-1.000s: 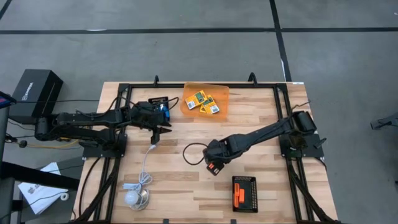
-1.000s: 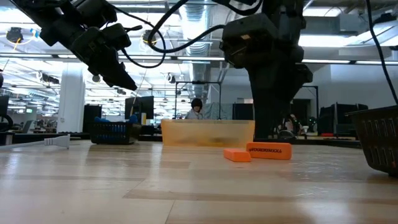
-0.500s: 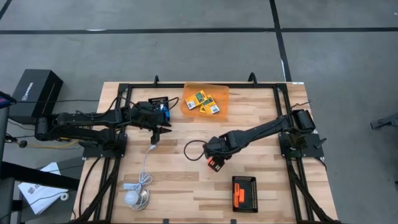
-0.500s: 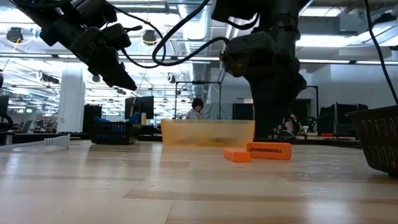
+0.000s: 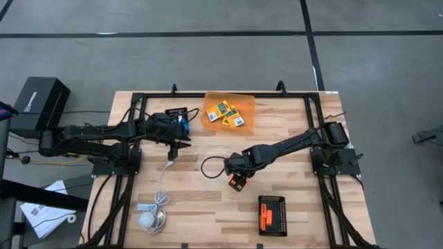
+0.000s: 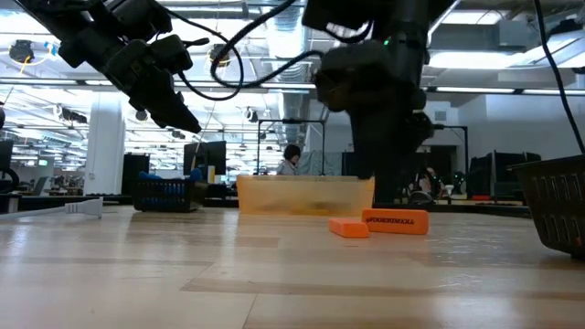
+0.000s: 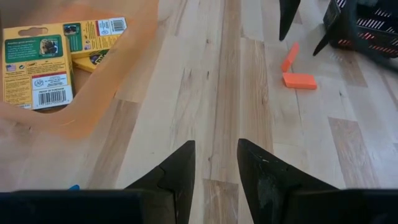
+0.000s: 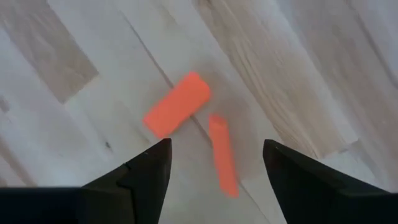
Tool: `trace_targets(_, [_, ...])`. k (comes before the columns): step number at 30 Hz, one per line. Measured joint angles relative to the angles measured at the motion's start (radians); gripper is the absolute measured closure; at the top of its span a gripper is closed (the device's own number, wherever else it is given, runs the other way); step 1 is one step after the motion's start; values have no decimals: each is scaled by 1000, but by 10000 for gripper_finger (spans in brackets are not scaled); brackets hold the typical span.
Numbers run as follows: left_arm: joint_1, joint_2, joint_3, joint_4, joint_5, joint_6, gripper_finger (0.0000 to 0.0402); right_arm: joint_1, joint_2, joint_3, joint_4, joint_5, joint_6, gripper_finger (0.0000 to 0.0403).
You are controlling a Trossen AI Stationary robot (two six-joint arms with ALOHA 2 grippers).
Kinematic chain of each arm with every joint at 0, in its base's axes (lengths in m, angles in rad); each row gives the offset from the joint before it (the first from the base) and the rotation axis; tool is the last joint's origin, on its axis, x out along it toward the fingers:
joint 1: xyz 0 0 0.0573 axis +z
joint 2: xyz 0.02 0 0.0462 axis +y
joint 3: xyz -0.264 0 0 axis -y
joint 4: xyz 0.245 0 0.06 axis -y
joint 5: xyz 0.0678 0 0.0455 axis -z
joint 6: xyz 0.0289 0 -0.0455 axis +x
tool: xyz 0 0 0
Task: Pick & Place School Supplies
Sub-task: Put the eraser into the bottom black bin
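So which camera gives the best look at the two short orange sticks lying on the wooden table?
The right wrist view: both short orange sticks fill the frame between the right gripper's open fingers. The left wrist view shows them small and far off. The low view shows them side-on, one lying flat, the other standing on its long edge. The high view mostly hides them under the right gripper.

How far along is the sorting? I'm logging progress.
Done: yellow-and-green crayon boxes lie in the translucent orange tray, and orange sticks sit in the black rectangular tray. In hand: the right tool, open, hovers over two loose orange pieces on the wooden table. Left: those two pieces. The left tool waits.
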Motion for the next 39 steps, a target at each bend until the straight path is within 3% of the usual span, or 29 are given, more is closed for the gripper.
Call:
trace_targets(19, [0, 0, 0, -16, 0, 0, 286, 42, 137, 6, -16, -83, -20, 166])
trace_targets(22, [0, 0, -1, -17, 0, 0, 286, 44, 148, 5, -24, -81, -18, 208])
trace_targets(27, [0, 0, -1, -18, 0, 0, 286, 35, 145, 2, -36, -68, -12, 369])
trace_targets(39, [0, 0, -1, -14, -1, 0, 286, -20, 62, -6, 14, -85, -47, 378])
